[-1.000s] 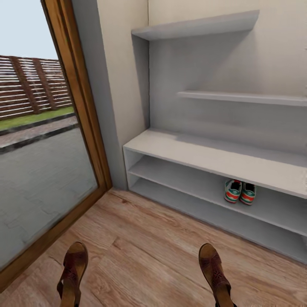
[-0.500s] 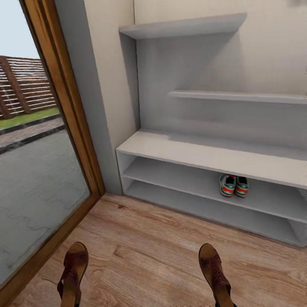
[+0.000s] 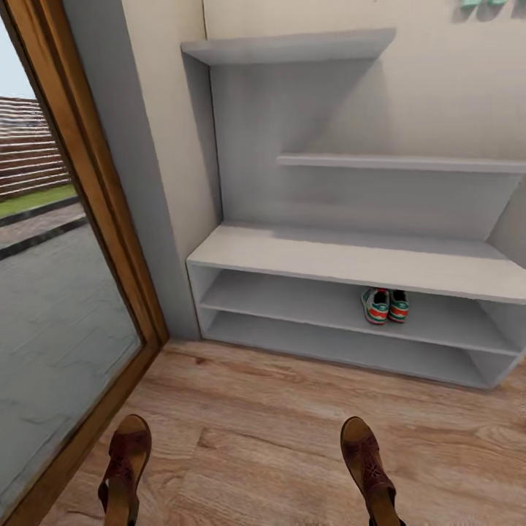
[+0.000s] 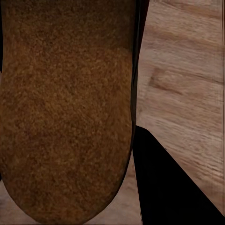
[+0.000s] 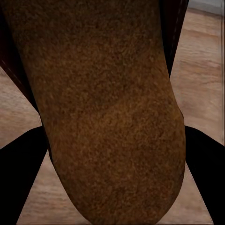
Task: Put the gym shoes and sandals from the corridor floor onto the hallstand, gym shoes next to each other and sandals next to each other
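Both gym shoes (image 3: 385, 305) stand side by side, heels toward me, on the upper of the two low shelves of the pale-grey hallstand (image 3: 329, 256). One brown sandal (image 3: 123, 475) hangs at the head view's lower left and the other sandal (image 3: 369, 471) at its lower right, both above the wood corridor floor (image 3: 256, 409). My left gripper (image 4: 61, 129) is shut on a sandal (image 4: 65, 108), whose tan sole covers one finger. My right gripper (image 5: 112, 129) is shut on the other sandal (image 5: 108, 103), with a dark finger on each side.
A glass door in a brown wooden frame (image 3: 95, 219) runs along the left, meeting the wall beside the rack. Staggered wall shelves (image 3: 394, 162) rise above the bench top. Open floor lies between me and the rack. A small teal object (image 3: 482, 4) shows at the top right.
The head view has swung right: the rack sits further left in the picture and its right end now shows. Both sandals keep their place in the picture, carried along.
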Robot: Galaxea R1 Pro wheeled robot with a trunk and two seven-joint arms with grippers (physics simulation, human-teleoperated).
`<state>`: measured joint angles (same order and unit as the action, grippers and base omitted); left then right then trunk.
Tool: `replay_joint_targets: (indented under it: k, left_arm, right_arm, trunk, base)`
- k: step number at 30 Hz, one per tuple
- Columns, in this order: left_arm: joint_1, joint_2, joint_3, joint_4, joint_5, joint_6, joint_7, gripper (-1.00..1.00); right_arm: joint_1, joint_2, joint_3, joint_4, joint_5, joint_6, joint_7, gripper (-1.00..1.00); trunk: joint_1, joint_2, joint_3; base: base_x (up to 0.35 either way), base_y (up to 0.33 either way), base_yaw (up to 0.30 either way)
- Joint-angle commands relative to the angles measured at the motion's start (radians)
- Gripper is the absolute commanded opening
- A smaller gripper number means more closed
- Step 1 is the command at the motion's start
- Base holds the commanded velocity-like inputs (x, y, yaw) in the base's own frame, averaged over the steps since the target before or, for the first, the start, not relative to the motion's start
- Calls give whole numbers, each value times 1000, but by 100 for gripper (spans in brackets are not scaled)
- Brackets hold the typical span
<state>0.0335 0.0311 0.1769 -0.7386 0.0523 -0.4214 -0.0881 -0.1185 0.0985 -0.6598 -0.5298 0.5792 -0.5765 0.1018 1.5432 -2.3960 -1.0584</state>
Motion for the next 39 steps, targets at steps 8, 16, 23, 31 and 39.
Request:
replay_joint_targets:
  k: [8,16,23,31,39]
  left_arm:
    - [0,-1,3,-1,-1,0,-4,-100]
    - [0,-2,5,-1,-3,0,0,-100]
    - [-3,-2,5,27,-4,1,1,-100]
    - [-6,-4,-5,58,-11,0,-1,-100]
    - [-5,-4,-8,59,-14,0,-1,-100]
  right_arm:
    - [0,1,-9,-1,1,-4,10,-100]
    - [0,1,-9,-1,1,-4,10,-100]
    - [-1,1,-9,-1,1,-4,10,-100]
    - [-1,2,-9,0,1,-3,10,-100]
    - [-1,0,-9,0,1,-3,12,-100]
  trunk:
    - [0,0,-1]
    - [0,0,-1]
    - [0,0,-1]
    - [0,0,-1]
    - [0,0,-1]
  base:
    - [0,16,-264]
    - [0,1,-264]
    - [0,0,-264]
    - [0,0,-264]
    - [0,0,-241]
